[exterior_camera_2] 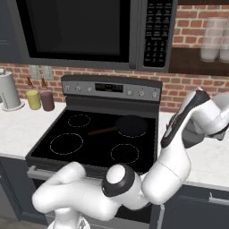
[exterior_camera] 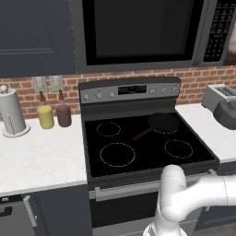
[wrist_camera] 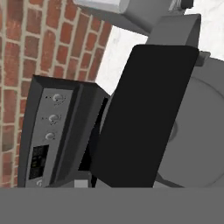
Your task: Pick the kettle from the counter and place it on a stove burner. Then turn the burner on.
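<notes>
The tool (exterior_camera_2: 214,129), nearly closed on the kettle (exterior_camera: 227,114) at the right tabletop (exterior_camera: 207,126) beside the toaster (exterior_camera: 219,95), could let it tilt if gripped off-centre.

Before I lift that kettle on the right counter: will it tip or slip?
The kettle looks like rigid grey metal, so probably stiff and fairly heavy. Its squat, rounded body likely sits stable on the counter, yet the smooth curved surface may slip or slide if pushed.

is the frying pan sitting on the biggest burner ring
No, the frying pan sits on the back right ring; the largest ring at front left is bare.
</notes>
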